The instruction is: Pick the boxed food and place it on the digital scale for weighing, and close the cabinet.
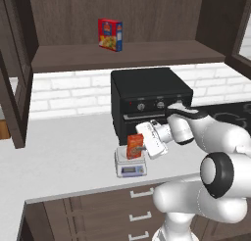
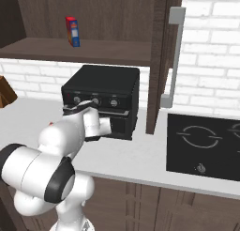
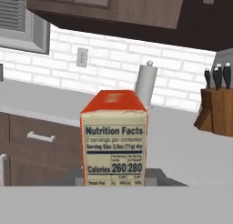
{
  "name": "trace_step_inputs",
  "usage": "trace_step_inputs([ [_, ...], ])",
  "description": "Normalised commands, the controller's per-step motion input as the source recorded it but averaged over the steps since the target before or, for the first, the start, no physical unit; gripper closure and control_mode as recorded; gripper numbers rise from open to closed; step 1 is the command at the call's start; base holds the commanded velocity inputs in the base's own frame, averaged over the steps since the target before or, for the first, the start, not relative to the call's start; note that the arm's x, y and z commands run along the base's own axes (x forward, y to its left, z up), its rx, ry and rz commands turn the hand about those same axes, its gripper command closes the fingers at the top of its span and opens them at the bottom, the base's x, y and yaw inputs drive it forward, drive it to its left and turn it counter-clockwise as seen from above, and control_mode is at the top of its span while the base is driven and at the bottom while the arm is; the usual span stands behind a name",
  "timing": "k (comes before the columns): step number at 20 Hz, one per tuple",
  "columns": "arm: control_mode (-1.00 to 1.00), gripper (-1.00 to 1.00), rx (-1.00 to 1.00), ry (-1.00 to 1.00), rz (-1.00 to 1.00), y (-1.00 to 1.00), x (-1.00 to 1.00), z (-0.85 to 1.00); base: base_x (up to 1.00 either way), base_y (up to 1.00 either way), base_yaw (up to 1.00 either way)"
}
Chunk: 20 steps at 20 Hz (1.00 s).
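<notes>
Boxed food: the narrow orange-red boxed food (image 1: pixel 134 146) stands upright over the round plate of the digital scale (image 1: pixel 130 165); whether its base already rests on the plate cannot be told.
Scale: it sits on the white tabletop (image 1: pixel 68 152), just in front of the black oven (image 1: pixel 147 100).
Claw: the claw (image 1: pixel 142 148) is clenched on the boxed food from the side; in the hand view the nutrition panel of the box (image 3: pixel 114 141) is very near the camera.
Cabinet: the dark wooden cabinet (image 2: pixel 161 56) is open, its door with the long silver handle (image 2: pixel 172 56) turned out toward the room.
Progress: the placing looks nearly done; the release and the closing of the cabinet are left.
Arm pose: the white arm reaches forward and low, elbow bent, wrist turned sideways toward the scale.
Other box: the red-and-blue box (image 1: pixel 110 35) stands on the cabinet shelf (image 1: pixel 127 56), untouched.
</notes>
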Motion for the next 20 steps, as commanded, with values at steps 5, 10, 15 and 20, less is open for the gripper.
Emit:
trace_step_inputs([
  [5, -1.00, 1.00, 0.00, -0.13, 0.00, 0.00, 0.04, -0.42, 0.00, 0.00, 0.00],
  [10, -1.00, 1.00, 0.00, -0.07, -0.01, 0.00, 0.05, -0.04, 0.00, 0.00, 0.00],
  [15, -1.00, 1.00, 0.00, -0.09, -0.02, 0.00, 0.04, 0.00, 0.00, 0.00, 0.00],
  [20, -1.00, 1.00, 0.00, 0.00, -0.02, 0.00, 0.08, 0.00, 0.00, 0.00, 0.00],
])
